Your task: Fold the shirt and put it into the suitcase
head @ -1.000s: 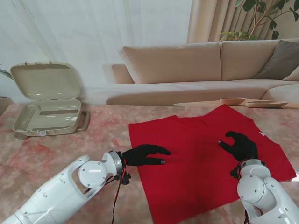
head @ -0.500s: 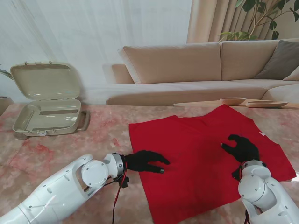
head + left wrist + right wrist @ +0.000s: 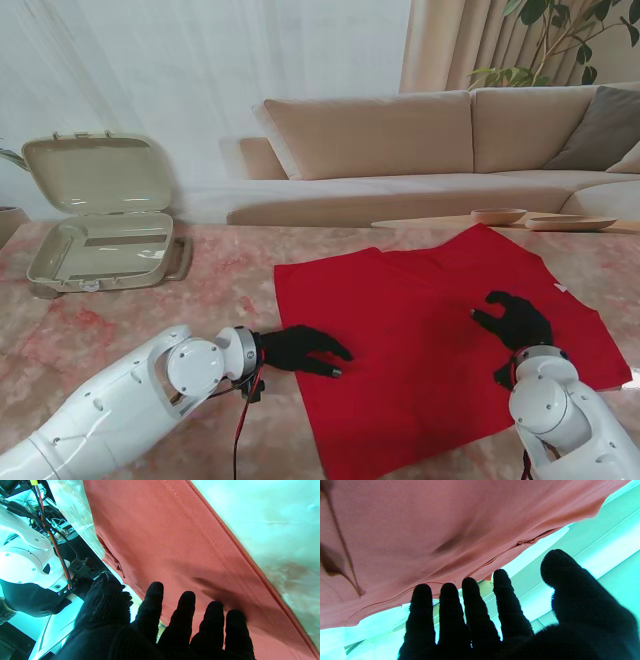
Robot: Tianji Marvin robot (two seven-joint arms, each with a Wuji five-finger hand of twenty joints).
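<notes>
From the stand, the shirt (image 3: 440, 350) is lying spread and unfolded on the bench (image 3: 130, 320). The left robot hand (image 3: 300, 349) is resting at the shirt's left edge, fingers apart and gripping nothing; the right robot hand (image 3: 512, 320) is lying on the cloth near its right side, likewise spread and empty. The case (image 3: 100, 215) is sitting open well to the left of the left robot hand and farther from me, and its tray looks empty.

The left wrist view is showing the fingers (image 3: 185, 615) over the hemmed edge, with no cloth pinched. A pull from here could be dragging the whole shirt instead of lifting one layer.

The right wrist view is showing spread fingers (image 3: 448, 605) near a rumpled edge; folding over that could be trapping a crease.
</notes>
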